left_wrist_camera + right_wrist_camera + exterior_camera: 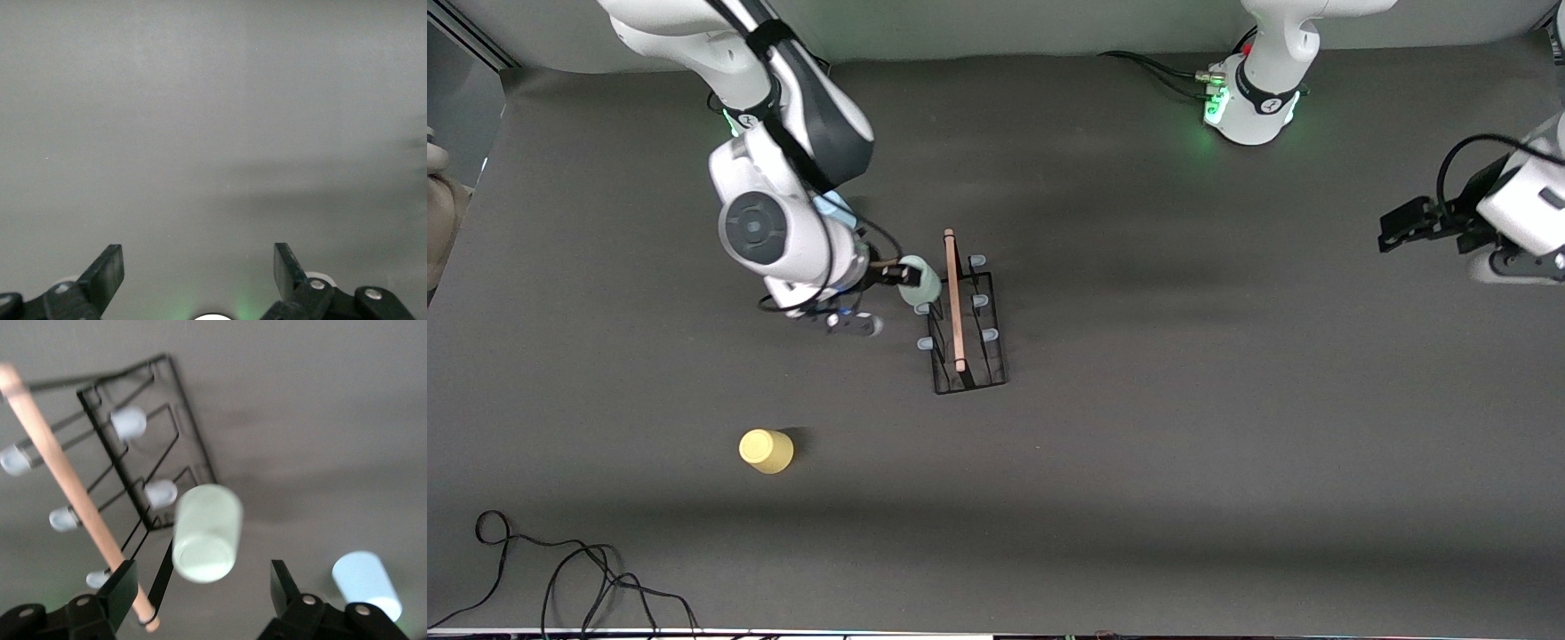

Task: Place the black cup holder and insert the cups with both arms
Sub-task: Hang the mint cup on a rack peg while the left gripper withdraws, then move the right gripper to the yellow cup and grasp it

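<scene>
A dark grey table (1156, 462) is filling the front view, and a thin black cable (560, 569) is lying in loose loops on it at the edge nearest the front camera, toward the right arm's end. Black cables (1156, 71) are trailing across the table at the edge farthest from that camera, and a pale, beige-and-white shape (440, 204) is poking in at the right arm's end of the table, too cut off to identify.

the right arm (783, 178) hides most of the blue cup (834, 206); the rack (133, 453) is blurred.
</scene>
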